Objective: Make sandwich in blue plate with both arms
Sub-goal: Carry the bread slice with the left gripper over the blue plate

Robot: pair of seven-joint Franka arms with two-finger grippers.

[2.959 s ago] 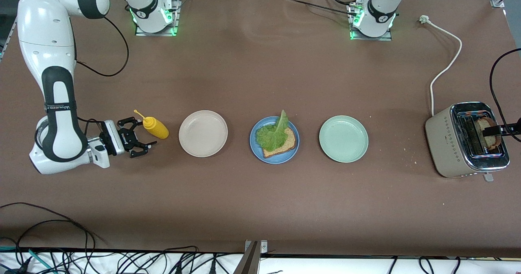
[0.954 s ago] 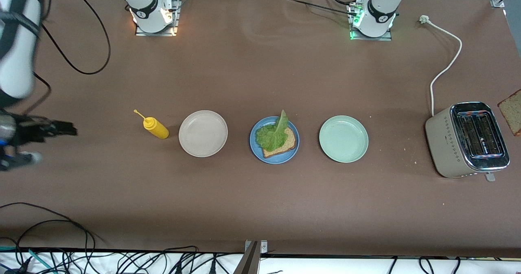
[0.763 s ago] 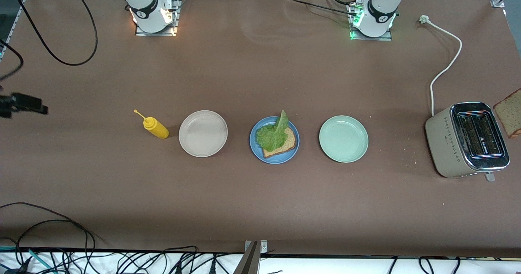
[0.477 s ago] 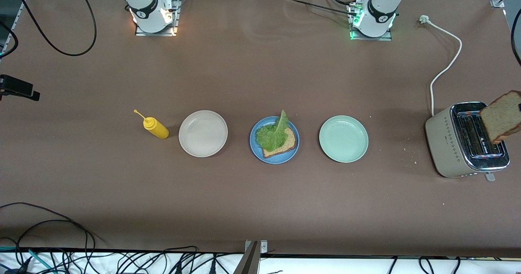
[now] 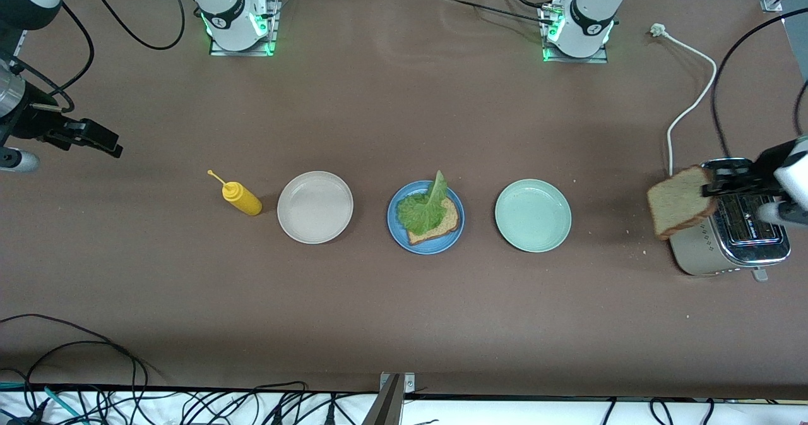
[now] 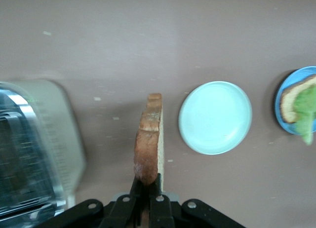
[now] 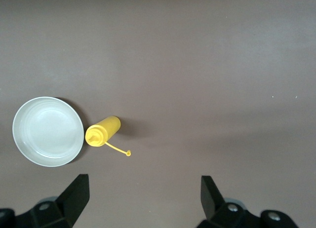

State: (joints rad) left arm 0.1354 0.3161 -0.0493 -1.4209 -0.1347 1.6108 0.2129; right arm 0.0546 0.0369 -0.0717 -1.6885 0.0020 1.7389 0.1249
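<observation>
since 3 s ago the right arm has pulled off the mustard bottle (image 5: 240, 198) and swung up toward its own end of the table, and the left arm has lifted a bread slice (image 5: 680, 201) clear of the toaster (image 5: 726, 242), now carrying it in over the toaster's edge toward the plates.

nearest the cam, the plate row: cream plate (image 5: 315, 207), blue plate (image 5: 425, 218), mint plate (image 5: 533, 215) side by side, well apart from each other. blue plate sits mid-row w/ one base slice (image 5: 435, 225) flat in it and a lettuce leaf (image 5: 424, 208) on top, tip poking over the rim. mustard stands just beside the cream plate, toward the right arm's end.

left gripper (image 6: 147, 184) is clamped tight on the slice's lower edge, slice held upright on edge in the left wrist view, hanging over the toaster's side. right gripper (image 7: 143, 188) hangs over bare table at its end, fingers spread wide apart, holding nothing, waiting.

progress call: base + lettuce done, abt two thirds in. left to do: bring the top slice past the mint plate, lay it flat on the lettuce, let go. that leaf sits high, so the slice may rock.
</observation>
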